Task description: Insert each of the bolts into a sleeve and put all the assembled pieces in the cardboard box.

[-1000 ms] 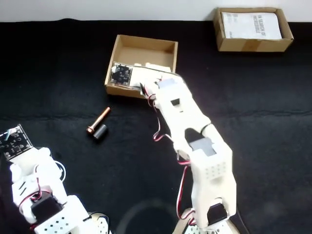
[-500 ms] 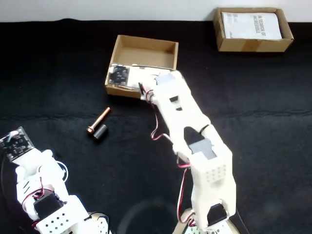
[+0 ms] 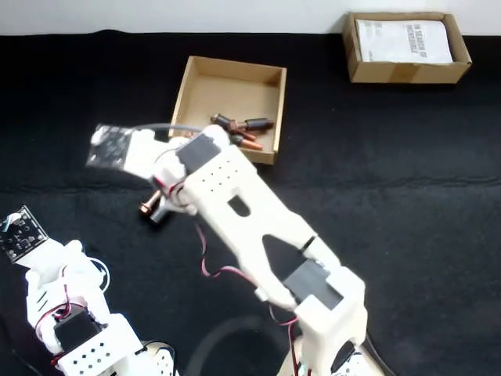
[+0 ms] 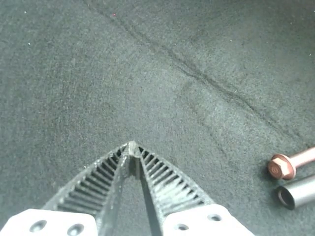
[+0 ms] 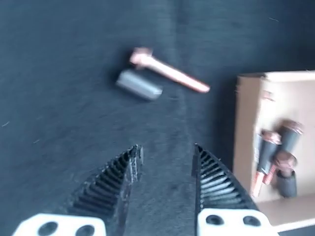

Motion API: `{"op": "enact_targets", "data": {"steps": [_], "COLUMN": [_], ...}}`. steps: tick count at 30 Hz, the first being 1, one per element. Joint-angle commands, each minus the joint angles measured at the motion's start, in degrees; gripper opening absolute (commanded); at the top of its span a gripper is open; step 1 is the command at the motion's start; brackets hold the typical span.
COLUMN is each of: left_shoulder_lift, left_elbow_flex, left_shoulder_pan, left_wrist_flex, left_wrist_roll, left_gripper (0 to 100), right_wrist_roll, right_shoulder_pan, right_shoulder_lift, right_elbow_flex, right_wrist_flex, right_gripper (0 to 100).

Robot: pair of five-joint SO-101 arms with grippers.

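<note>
Copper bolt (image 5: 167,73) lies loose ahead of the right gripper (image 5: 166,151), its long axis across the open, empty jaws. The dark sleeve (image 5: 139,84) lies alongside, slightly nearer, apparently not touching. The left gripper (image 4: 132,147) is closed on nothing and sits farther off.

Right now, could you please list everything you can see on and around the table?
bolt: one, copper, loose on the cloth
sleeve: one, dark grey, lying beside the bolt
assembled pieces: about four, copper and black, inside the cardboard box
cardboard box: one, brown, open, mid-table
second box: one, brown, far right corner, holding white paper
cloth: one, black, covering the table
left gripper: one, black, shut, over bare cloth
right gripper: one, black, open, near the loose bolt
</note>
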Motion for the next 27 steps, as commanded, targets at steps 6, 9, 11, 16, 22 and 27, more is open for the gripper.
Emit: {"op": "enact_targets", "data": {"steps": [6, 9, 11, 16, 22, 27], "left_shoulder_lift": [-0.31, -0.31, -0.31, -0.31, -0.31, -0.31], "left_elbow_flex": [0.92, 0.92, 0.92, 0.92, 0.92, 0.92], "left_shoulder_pan": [-2.68, -4.35, -4.35, -4.35, -4.35, -4.26], "left_wrist_flex": [-2.64, -4.13, -4.13, -4.13, -4.13, -4.13], "left_wrist_roll": [0.44, 0.53, 0.53, 0.53, 0.53, 0.53], "left_gripper": [1, 1, 1, 1, 1, 1], "right_wrist_roll": [18.9, 23.82, 25.76, 27.6, 27.6, 27.6], "right_shoulder_pan": [-0.66, -0.66, -0.57, -0.75, -2.86, -4.53], "right_shoulder_lift": [12.79, 19.3, 23.96, 34.86, 45.76, 51.82], "right_elbow_flex": [-6.81, -13.14, -18.59, -33.45, -50.51, -61.32], "right_wrist_flex": [0.48, 0.48, 0.84, 3.3, 9.89, 14.55], "right_gripper": [14.9, 14.9, 14.9, 14.9, 14.9, 14.9]}}
